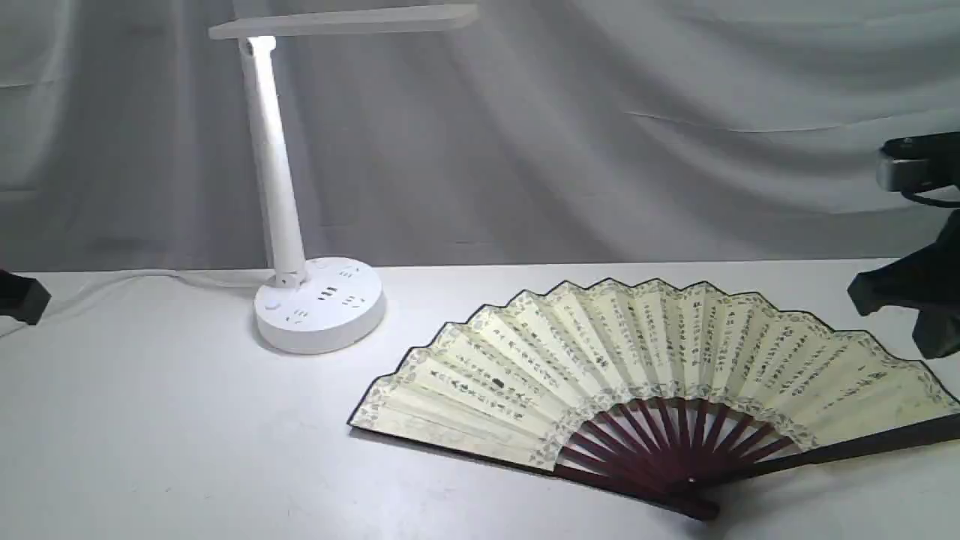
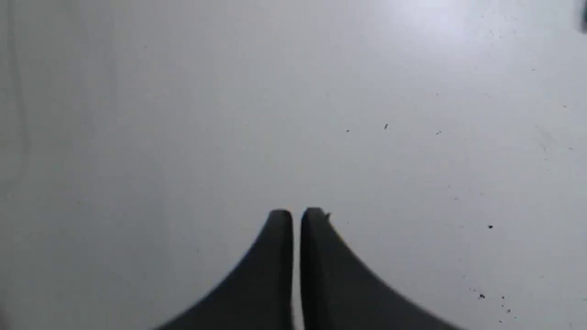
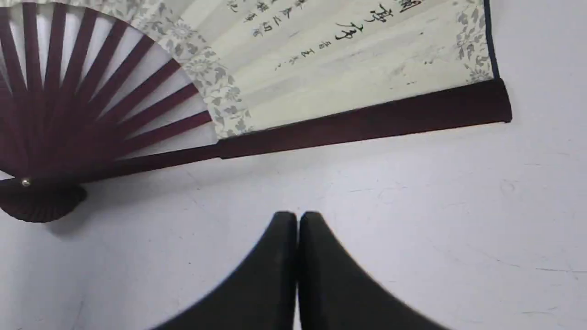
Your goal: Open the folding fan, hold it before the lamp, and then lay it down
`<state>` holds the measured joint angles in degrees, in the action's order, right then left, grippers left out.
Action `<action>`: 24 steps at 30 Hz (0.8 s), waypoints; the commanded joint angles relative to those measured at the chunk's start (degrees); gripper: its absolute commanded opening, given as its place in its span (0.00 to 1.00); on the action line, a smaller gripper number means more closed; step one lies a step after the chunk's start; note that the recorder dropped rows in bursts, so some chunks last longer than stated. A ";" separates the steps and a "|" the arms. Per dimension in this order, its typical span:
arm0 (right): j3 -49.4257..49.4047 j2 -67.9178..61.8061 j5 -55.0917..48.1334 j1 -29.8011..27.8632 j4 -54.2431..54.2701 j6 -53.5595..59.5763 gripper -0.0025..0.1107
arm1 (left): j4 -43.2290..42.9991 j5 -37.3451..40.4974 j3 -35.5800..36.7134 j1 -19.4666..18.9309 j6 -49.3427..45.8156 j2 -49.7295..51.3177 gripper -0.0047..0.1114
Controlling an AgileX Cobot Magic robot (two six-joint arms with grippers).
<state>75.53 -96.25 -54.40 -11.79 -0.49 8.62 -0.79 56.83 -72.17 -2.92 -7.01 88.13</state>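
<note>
The folding fan [image 1: 645, 367] lies spread open and flat on the white table, cream leaf with black calligraphy, maroon ribs meeting at a pivot near the front edge. In the right wrist view its dark guard [image 3: 367, 121] and ribs lie a short way from my right gripper [image 3: 298, 217], which is shut and empty over bare table. The lamp [image 1: 300, 225] stands at the back left, its light bar overhead and round socket base on the table. My left gripper [image 2: 297, 214] is shut with nothing in it above bare table; a dark part of that arm [image 1: 22, 296] shows at the left edge.
A white cable [image 1: 135, 279] runs from the lamp base along the table's back toward the left. A grey cloth backdrop [image 1: 600, 127] hangs behind the table. The right arm's dark body [image 1: 915, 285] sits at the right edge, just behind the fan's outer tip.
</note>
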 commanded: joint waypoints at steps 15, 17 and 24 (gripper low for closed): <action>0.21 12.78 -3.08 -0.18 0.10 0.32 0.02 | -0.24 -2.13 0.87 -0.13 0.63 -10.92 0.04; 0.21 14.94 -3.62 -0.18 0.10 0.32 0.02 | -0.10 -1.99 0.87 -0.13 0.63 -12.57 0.04; 0.21 24.29 -4.38 -0.18 0.10 0.75 0.02 | 0.15 -2.63 0.87 -0.13 0.63 -20.66 0.04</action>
<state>75.53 -74.05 -58.26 -11.79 -0.49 8.85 -0.79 55.16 -71.51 -2.92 -7.01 69.46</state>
